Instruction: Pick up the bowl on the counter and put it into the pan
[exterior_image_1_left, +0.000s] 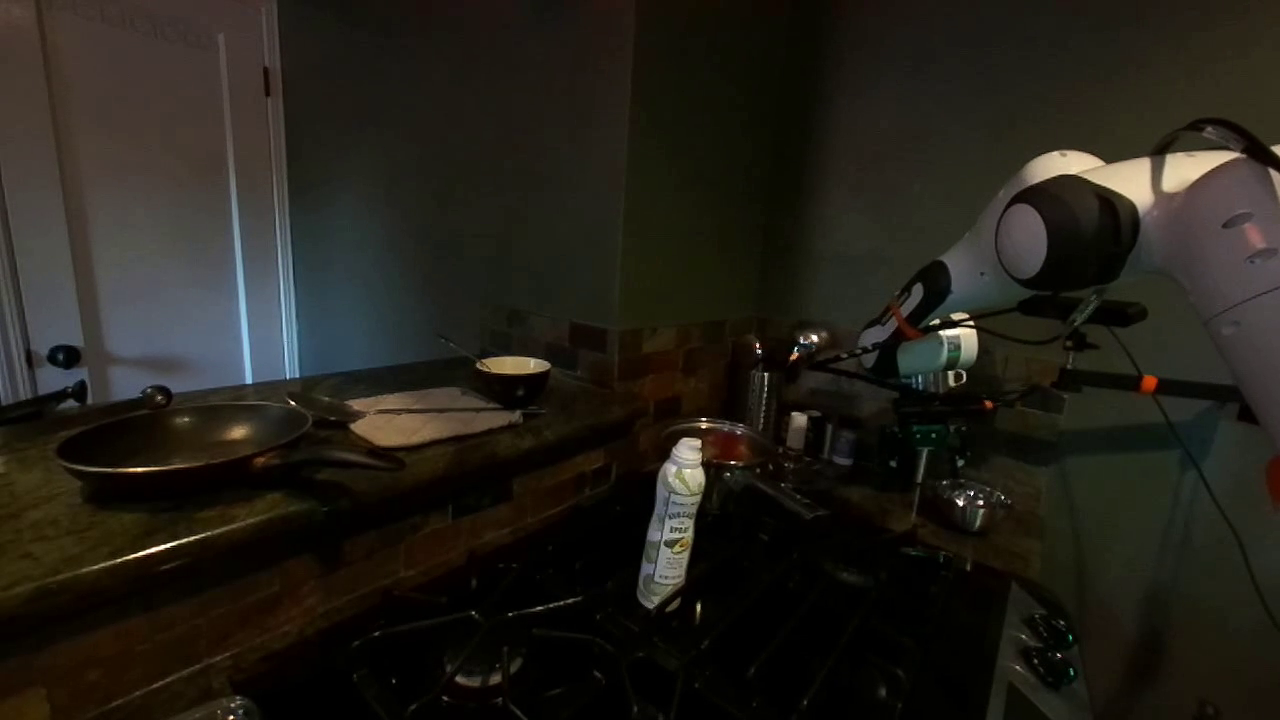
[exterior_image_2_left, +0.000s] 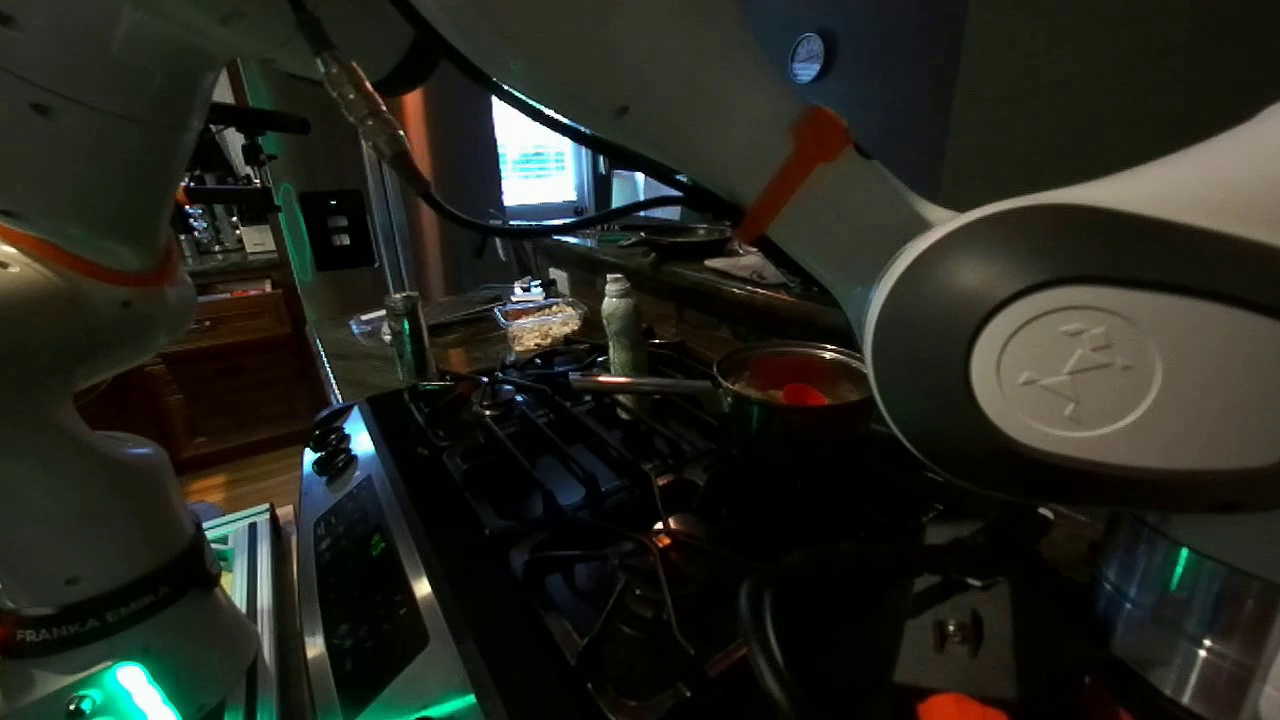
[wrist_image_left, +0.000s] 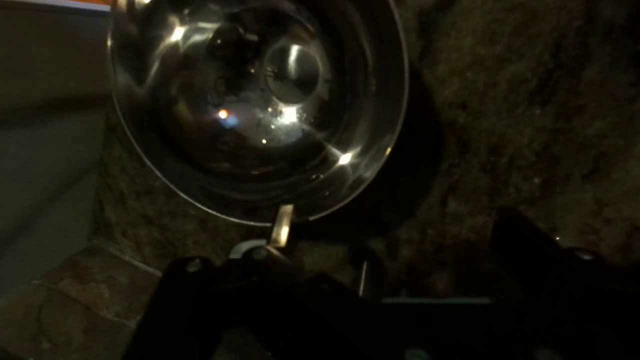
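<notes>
Currently at the reach-and-grasp step, by my reading; lift not yet begun. Robot arm (exterior_image_1_left: 1070, 230) enters from the right edge of an exterior view and bends down toward the lower left. The stove (exterior_image_2_left: 370, 570) takes the lower part of both exterior views; stone counter (wrist_image_left: 500, 125) fills the right of the wrist view. Goal is the pan (exterior_image_1_left: 190, 440), on the raised ledge (exterior_image_1_left: 100, 530) at the left of an exterior view; a saucepan (exterior_image_1_left: 740, 466) and a spray bottle (exterior_image_1_left: 672, 525) stand between it and the arm in that frame. Hand state: gripper (wrist_image_left: 393, 216) low in the wrist view, fingers well spread, nothing held. Target is the bowl (wrist_image_left: 255, 105), upright on the counter, top centre of the wrist view. One fingertip (wrist_image_left: 283, 227) overlaps its rim; cannot tell if inside, touching or only above. Next move, as judged: advance so the bowl's wall comes between the fingers, lower if needed, then pinch; carry only once firm, high enough to pass saucepan and bottle.
</notes>
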